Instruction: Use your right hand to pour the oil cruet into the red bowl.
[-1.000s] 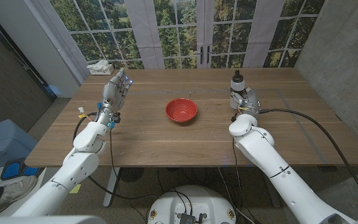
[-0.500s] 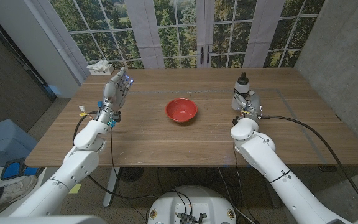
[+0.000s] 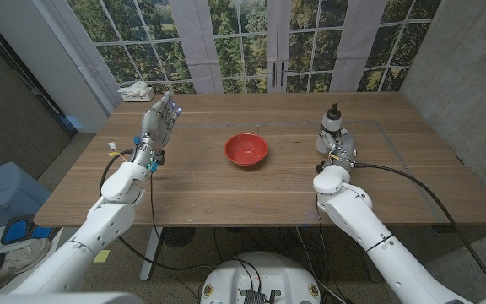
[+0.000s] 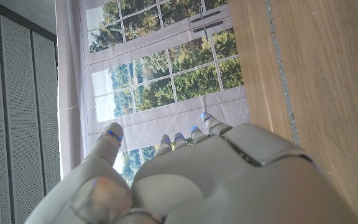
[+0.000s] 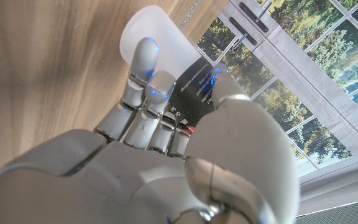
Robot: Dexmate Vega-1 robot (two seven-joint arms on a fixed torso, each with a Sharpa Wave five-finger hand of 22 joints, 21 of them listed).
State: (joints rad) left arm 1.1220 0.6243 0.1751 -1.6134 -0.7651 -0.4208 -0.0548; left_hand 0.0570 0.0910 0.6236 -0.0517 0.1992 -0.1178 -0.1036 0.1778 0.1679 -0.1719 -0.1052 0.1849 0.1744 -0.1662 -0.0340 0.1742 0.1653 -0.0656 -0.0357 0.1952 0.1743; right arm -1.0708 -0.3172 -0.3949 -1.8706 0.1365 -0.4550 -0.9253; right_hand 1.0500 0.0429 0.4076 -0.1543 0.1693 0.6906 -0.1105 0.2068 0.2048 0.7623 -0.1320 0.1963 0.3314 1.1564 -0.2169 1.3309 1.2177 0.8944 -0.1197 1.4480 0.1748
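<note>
The red bowl (image 3: 245, 149) sits empty near the middle of the wooden table (image 3: 226, 194). To its right stands the oil cruet (image 3: 333, 121), upright, with a dark top; my right hand (image 3: 337, 143) grips it from the near side. In the right wrist view the fingers (image 5: 146, 84) wrap around the cruet's (image 5: 160, 37) white body and dark label. My left hand (image 3: 159, 120) stands raised over the table's left part with fingers apart, holding nothing; in the left wrist view the fingertips of that hand (image 4: 229, 180) point toward the windows.
A small white object (image 3: 136, 90) lies at the far left corner of the table. Tall windows stand behind the far edge. A grey wall rises to the right of the table.
My right hand has carried the cruet a little to the right and slightly nearer. The left hand and the bowl have stayed put.
</note>
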